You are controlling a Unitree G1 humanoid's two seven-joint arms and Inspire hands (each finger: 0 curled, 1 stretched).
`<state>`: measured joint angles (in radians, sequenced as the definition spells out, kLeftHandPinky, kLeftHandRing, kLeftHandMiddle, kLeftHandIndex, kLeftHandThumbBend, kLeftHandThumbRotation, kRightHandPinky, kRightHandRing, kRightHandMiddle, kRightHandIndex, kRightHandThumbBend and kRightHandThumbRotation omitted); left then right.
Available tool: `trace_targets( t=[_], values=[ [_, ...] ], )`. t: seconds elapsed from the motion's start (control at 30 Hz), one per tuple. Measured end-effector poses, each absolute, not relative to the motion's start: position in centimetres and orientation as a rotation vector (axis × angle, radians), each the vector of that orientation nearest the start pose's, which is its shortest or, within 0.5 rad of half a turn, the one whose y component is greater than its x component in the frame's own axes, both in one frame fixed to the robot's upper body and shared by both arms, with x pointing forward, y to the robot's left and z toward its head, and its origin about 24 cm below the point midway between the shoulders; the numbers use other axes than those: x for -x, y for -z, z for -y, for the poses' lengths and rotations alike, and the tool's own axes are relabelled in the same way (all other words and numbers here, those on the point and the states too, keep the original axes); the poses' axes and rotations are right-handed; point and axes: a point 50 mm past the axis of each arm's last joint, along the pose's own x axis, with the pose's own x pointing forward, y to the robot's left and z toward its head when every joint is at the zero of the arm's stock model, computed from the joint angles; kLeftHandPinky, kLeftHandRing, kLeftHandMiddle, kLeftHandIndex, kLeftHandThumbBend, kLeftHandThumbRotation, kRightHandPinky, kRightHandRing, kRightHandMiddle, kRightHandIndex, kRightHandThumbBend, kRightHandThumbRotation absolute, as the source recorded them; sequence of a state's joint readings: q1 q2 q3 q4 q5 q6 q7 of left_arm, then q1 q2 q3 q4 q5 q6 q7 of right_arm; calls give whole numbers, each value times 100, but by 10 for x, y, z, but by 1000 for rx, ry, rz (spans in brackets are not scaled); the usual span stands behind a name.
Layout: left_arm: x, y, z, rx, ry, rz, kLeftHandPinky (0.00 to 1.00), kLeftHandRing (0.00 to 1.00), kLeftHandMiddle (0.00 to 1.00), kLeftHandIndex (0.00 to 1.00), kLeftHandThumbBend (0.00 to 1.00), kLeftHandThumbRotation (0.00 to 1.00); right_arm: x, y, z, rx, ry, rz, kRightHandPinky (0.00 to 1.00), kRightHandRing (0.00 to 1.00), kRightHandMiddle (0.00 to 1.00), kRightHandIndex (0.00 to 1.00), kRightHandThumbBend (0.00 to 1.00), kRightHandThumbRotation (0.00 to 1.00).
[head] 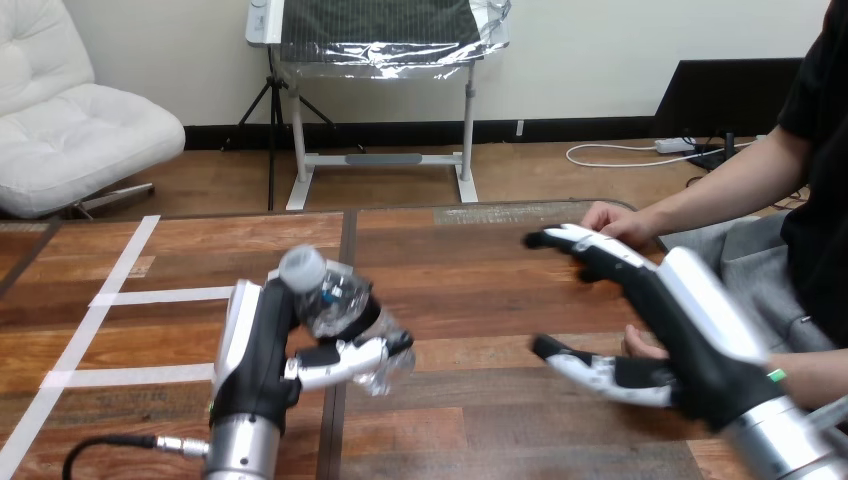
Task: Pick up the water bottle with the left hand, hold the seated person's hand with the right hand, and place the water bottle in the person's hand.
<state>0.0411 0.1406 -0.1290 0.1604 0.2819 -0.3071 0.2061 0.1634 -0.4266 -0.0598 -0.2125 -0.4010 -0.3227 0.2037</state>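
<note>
A clear plastic water bottle (345, 300) with a white cap lies tilted in my left hand (255, 345), cap toward the far left. My left hand is shut on it above the table's near left-middle, fingers wrapped across the bottle's body. At the right, my right hand (680, 325) is open, its fingers stretched toward the left and its thumb spread below them. The person's hand (612, 219) rests on the table's right edge just behind my right fingertips. A bit of the person's other hand (643, 345) peeks out between my right thumb and fingers; I cannot tell whether they touch.
The wooden table (470, 290) has a dark seam (345, 235) running front to back near its middle. White tape lines (120, 295) cross its left part. The person's forearm (815, 368) comes in low at the right edge.
</note>
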Motion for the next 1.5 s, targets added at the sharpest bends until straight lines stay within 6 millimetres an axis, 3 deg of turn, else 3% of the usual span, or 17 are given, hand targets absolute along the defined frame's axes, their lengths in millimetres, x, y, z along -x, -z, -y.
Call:
trace_targets(
  t=[0.57,1.5],
  values=[
    [-242,-43,-145,-374,7,261,40,40,44,49,60,0,-225,-117,238,1160,-280,130,75,86,89,85,85,1],
    [-242,-43,-146,-382,11,261,40,40,44,49,59,0,-252,-115,261,1390,-300,-165,81,89,90,86,84,0]
  ],
)
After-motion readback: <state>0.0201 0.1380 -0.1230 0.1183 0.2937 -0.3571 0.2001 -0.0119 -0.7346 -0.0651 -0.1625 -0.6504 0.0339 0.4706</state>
